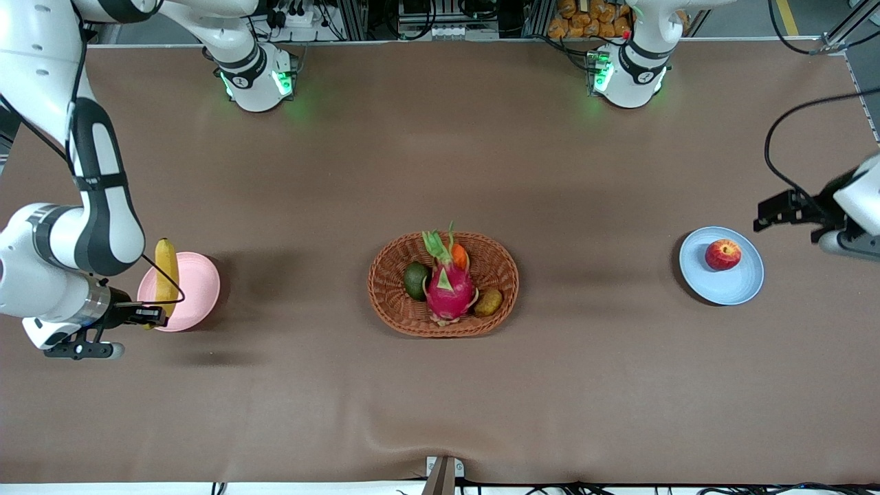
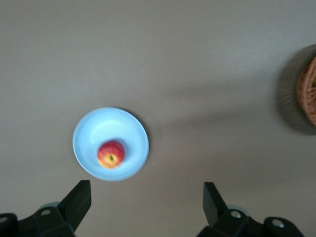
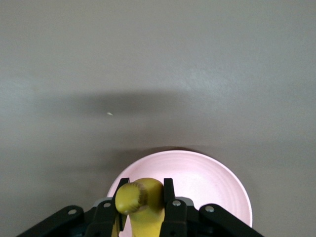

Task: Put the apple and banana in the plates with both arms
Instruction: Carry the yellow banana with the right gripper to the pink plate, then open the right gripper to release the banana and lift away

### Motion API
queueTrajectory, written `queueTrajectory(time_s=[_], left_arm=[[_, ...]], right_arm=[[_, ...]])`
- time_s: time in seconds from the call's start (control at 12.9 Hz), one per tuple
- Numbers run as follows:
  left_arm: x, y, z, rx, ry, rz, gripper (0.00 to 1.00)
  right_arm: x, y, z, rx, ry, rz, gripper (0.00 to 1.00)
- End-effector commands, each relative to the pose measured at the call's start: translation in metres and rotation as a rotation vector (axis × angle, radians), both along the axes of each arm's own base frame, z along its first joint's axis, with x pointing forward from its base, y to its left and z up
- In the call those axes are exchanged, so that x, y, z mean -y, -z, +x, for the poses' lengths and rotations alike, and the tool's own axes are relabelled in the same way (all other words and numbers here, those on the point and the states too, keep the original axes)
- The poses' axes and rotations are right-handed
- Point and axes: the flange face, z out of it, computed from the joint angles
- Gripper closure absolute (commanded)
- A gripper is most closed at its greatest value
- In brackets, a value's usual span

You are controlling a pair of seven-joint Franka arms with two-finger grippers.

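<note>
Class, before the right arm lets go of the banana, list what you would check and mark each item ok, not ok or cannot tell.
1. Apple resting on the blue plate: ok.
2. Left gripper open and off the apple: ok.
3. Right gripper shut on the banana: ok.
4. Banana over the pink plate: ok.
5. Banana touching the pink plate: cannot tell.
6. Wicker basket apart from both plates: ok.

Even overhead light, soft shadows, blurred basket (image 2: 307,89).
</note>
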Motion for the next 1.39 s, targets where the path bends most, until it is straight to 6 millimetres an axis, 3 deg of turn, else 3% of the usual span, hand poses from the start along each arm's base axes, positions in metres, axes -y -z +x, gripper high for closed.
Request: queueTrajectory(time_s=[0.0, 0.08, 0.15, 0.23, 0.31, 0.46, 0.77, 0.93, 1.08, 1.31], left_arm=[[0.005, -0.027, -0.034, -0.046, -0.061, -0.009, 0.0], [0.004, -0.037, -0.043, -0.046, -0.06, -0.009, 0.0], [0.002, -0.048, -0.054, -0.046, -0.06, -0.01, 0.0], [-0.002, -0.054, -0.069, -0.073, -0.071, -0.012, 0.0], [-0.009, -0.061, -0.082, -0.074, -0.091, -0.014, 0.0], [-0.012, -0.065, -0.08, -0.059, -0.092, 0.025, 0.0], [-0.012, -0.079, -0.079, -0.016, -0.095, 0.03, 0.0], [-0.02, -0.079, -0.079, -0.016, -0.107, 0.027, 0.0], [-0.016, -0.071, -0.072, -0.03, -0.101, 0.03, 0.0], [-0.01, -0.074, -0.071, -0.021, -0.159, 0.036, 0.0]], right_arm=[[0.01, 0.023, -0.003, -0.02, -0.019, 0.015, 1.0], [0.012, 0.029, -0.004, -0.029, -0.016, 0.017, 1.0], [0.011, 0.031, -0.006, -0.04, -0.018, 0.019, 0.65], [0.005, 0.03, -0.006, -0.047, -0.023, 0.02, 0.18], [0.002, 0.022, -0.006, -0.048, -0.022, 0.021, 0.0], [-0.003, -0.012, -0.007, -0.041, -0.032, 0.025, 0.0], [-0.02, -0.125, -0.029, -0.038, -0.061, 0.025, 0.0], [-0.029, -0.172, -0.047, -0.056, -0.016, 0.028, 0.0], [-0.049, -0.217, -0.068, -0.076, 0.018, 0.02, 0.0], [-0.072, -0.272, -0.102, -0.096, 0.07, 0.014, 0.0]])
